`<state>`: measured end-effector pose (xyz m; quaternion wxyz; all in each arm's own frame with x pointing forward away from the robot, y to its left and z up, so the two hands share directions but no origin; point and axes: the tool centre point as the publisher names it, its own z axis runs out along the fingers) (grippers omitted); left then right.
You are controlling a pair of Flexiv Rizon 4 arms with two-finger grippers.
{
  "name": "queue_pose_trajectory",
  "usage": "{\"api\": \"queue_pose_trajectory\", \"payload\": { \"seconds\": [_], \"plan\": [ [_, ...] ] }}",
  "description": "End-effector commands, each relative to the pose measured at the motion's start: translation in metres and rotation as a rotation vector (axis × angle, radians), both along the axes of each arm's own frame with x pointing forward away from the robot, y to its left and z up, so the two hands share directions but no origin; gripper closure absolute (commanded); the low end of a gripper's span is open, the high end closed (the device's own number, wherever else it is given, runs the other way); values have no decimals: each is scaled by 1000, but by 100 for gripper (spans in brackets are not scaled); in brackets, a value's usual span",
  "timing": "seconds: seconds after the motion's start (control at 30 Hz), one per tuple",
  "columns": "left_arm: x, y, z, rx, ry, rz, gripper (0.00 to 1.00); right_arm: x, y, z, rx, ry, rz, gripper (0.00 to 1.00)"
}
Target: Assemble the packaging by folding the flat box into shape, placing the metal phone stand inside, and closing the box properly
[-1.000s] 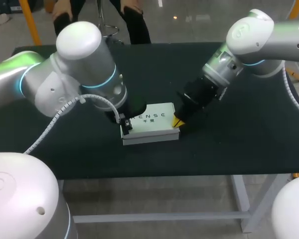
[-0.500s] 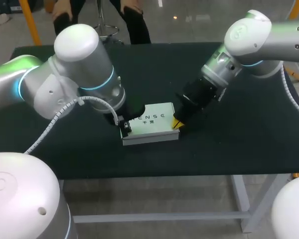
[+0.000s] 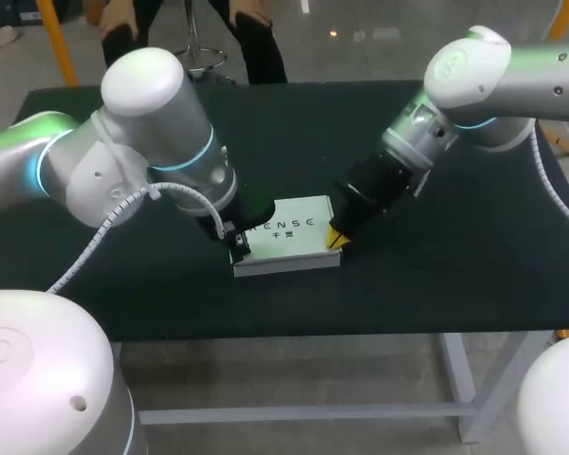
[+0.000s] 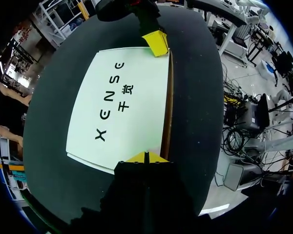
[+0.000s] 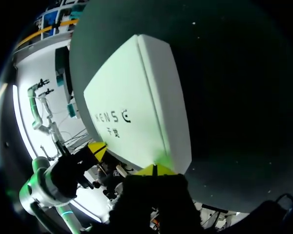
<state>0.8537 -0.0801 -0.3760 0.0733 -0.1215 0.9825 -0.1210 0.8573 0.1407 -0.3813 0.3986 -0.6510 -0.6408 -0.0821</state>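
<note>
Change: over the last second the left arm [image 3: 152, 133] has drawn its elbow a little outward and the right arm [image 3: 474, 76] has edged slightly toward the box; the box itself shows no shift.
Box: white cardboard box [image 3: 286, 237], flat and rectangular with dark print on its top face, lies on the black table [image 3: 436, 275] with the lid down and a thin seam showing along one long side.
Left gripper: left gripper [image 4: 146, 157] sits at the box's left end, its yellow tips drawn together and resting against the end edge, gripping nothing.
Right gripper: right gripper [image 5: 154, 169] sits at the opposite end of the box, its tips likewise together and touching the top corner there.
Reason for placement: judged as a two-ended press, each closed fingertip pair acting as a blunt pusher so the box is braced from one end while the other end is squared or tucked.
Phone stand: metal phone stand not visible in any view; it is presumably inside the box, but that cannot be confirmed.
Count: one box, two grippers in contact with it, zero stands seen, no loose flaps seen.
Stage: judged near the end, with closure being finished or checked.
Risk: uneven pressure could slide the box along the table.
</note>
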Motion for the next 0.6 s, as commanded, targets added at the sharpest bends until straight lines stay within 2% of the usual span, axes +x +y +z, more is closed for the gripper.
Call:
{"api": "queue_pose_trajectory", "payload": {
  "seconds": [0.03, 0.2, 0.33, 0.6],
  "plan": [
    [2, -3, -7, 1, -7, -1, 100, 3, -1, -7, 10, 5, 8, 100],
    [0, -5, 11, 10, -63, -15, 100, 1, 2, 12, 13, -50, 15, 100],
    [0, -8, 18, 19, -84, -29, 100, 1, 3, 17, 15, -71, 19, 100],
    [5, -9, 5, 17, -42, -30, 100, 5, 0, 0, 15, -27, 6, 100]
  ]
}}
